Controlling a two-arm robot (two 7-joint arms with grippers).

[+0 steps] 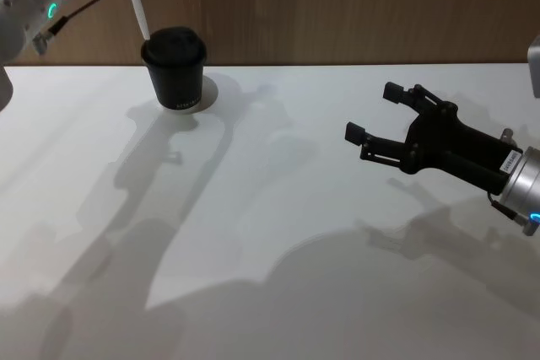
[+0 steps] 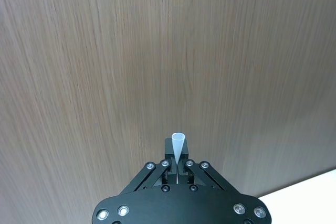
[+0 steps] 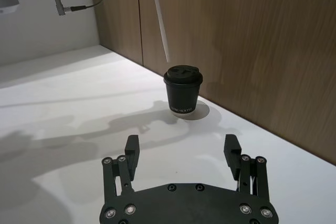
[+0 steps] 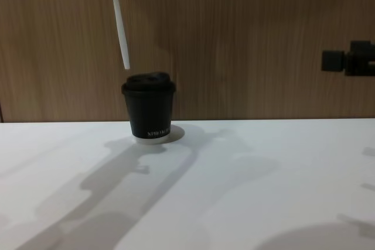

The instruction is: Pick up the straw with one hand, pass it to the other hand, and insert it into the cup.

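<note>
While the left hand (image 2: 177,164) pinches the one white straw (image 4: 120,21) tight, up and left of the single black cup (image 4: 148,109) on the worktop (image 1: 295,208), the straw hangs nearly upright. Its lower tip is just above the left edge of the lid (image 4: 148,80), apart from it. Well right of the cup, the right hand (image 1: 374,112) hovers with fingers (image 1: 393,91) spread wide, holding nothing. The straw's top is cut off in head and chest views; the chest view's edge crops the right hand.
</note>
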